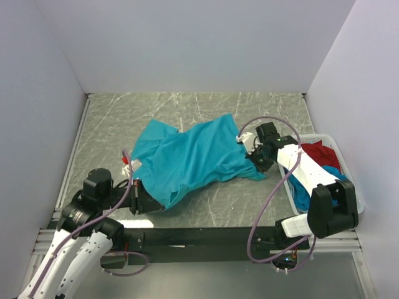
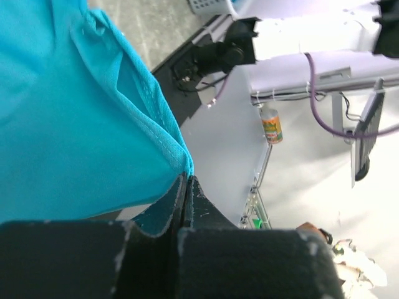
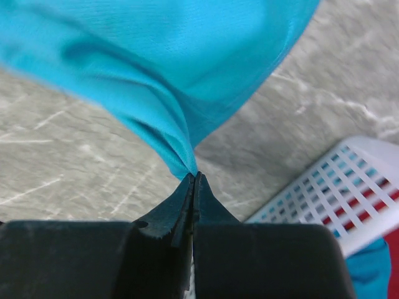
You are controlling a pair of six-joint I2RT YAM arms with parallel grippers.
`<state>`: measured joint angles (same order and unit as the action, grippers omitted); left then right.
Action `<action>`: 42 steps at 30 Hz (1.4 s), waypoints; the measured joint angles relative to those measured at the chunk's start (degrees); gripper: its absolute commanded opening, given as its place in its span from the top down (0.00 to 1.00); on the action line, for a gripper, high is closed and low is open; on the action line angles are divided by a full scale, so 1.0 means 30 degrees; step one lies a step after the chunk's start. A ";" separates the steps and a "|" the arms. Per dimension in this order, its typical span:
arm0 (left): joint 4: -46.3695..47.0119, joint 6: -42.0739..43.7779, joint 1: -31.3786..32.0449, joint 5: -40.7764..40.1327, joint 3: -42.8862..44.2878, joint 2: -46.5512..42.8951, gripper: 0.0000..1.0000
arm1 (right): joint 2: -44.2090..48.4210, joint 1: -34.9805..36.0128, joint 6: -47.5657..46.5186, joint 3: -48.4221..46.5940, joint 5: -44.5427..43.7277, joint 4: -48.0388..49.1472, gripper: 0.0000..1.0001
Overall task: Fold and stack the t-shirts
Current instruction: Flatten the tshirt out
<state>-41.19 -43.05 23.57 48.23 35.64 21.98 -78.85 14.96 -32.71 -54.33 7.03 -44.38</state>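
Lying rumpled across the middle of the grey marbled counter (image 1: 206,106), the teal cotton t-shirt (image 1: 193,159) is pinched at two places. The left hand (image 1: 138,198) is clamped on the shirt's near lower edge, its black fingers (image 2: 156,218) pressed together with a hemmed fold of teal cloth caught between them. The right hand (image 1: 254,152) is clamped on the shirt's right side, where the fabric gathers to a narrow point that runs into its closed black fingertips (image 3: 187,199) just above the counter. To the right of the shirt, at the counter's right edge, stands a white slatted plastic basket (image 1: 321,138) with a red t-shirt (image 1: 319,154) and a bright blue t-shirt (image 1: 302,198) bundled inside, partly hidden by the white right arm (image 1: 305,171).
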 measured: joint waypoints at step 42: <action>0.5588 0.4138 -0.7861 -1.1067 1.3180 2.5478 0.29 | -1.6385 -0.0998 0.7373 -1.9824 0.6827 -0.0568 0.54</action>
<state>-24.43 -30.63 -0.01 15.03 75.18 98.41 -128.01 11.97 -10.59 -113.80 27.51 -46.09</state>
